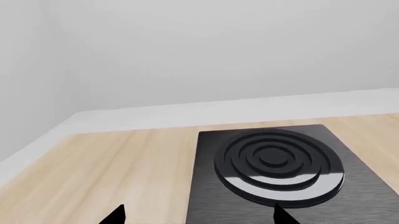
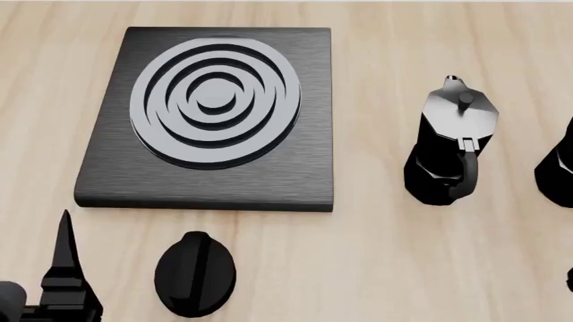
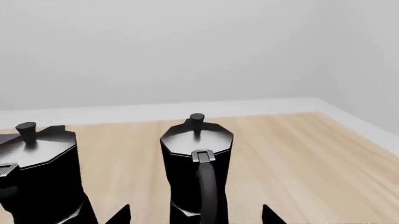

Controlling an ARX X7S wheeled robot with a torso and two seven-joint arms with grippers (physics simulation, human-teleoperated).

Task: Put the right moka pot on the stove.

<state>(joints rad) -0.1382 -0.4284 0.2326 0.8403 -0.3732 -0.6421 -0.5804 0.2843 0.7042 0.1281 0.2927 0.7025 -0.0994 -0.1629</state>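
The right moka pot point(image 3: 198, 158), black and faceted with a knobbed lid, stands on the wooden counter with its handle toward the right wrist camera. In the head view only its edge point(image 2: 557, 168) shows at the right border. My right gripper point(image 3: 196, 217) is open, its fingertips on either side of the pot's base and apart from it. The stove point(image 2: 215, 114), a flat black slab with concentric rings, lies at the left. My left gripper point(image 1: 199, 217) is open and empty near the stove's point(image 1: 274, 163) front edge.
The other moka pot point(image 2: 452, 144) stands between the stove and the right pot, seen also as the second pot point(image 3: 40, 172) in the right wrist view. A round black knob point(image 2: 195, 272) lies in front of the stove. A white wall backs the counter point(image 1: 112, 168).
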